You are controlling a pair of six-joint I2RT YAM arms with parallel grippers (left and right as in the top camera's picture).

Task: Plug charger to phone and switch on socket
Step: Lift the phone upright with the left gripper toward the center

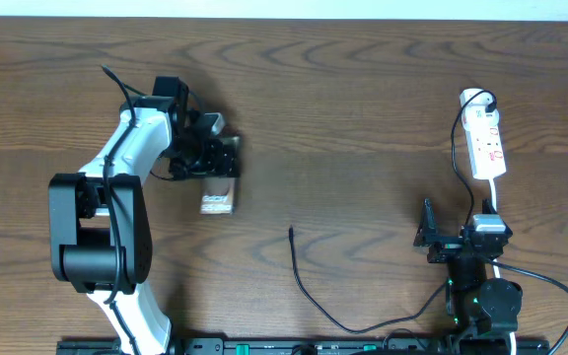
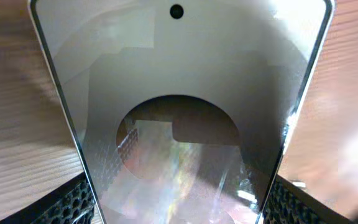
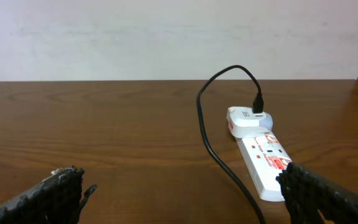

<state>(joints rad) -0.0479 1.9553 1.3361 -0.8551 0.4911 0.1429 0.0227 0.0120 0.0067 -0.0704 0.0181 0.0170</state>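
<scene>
My left gripper (image 1: 217,166) is shut on the phone (image 1: 219,197), with a jaw on each long side. In the left wrist view the phone's glossy face (image 2: 179,93) fills the frame between the jaws (image 2: 179,208). The charger is a thin black cable (image 1: 309,291) and its plug tip (image 1: 291,233) lies free on the table right of the phone. Its other end goes into a white adapter (image 3: 248,119) on the socket (image 1: 487,148), a white power strip with red marks (image 3: 263,158). My right gripper (image 1: 449,240) is open and empty just before the socket (image 3: 260,141).
The brown wooden table (image 1: 363,118) carries everything. The charger cable (image 3: 213,152) loops from the adapter down past my right gripper. The strip's white cord (image 1: 494,197) runs toward the right arm's base. A pale wall (image 3: 166,37) stands behind the table.
</scene>
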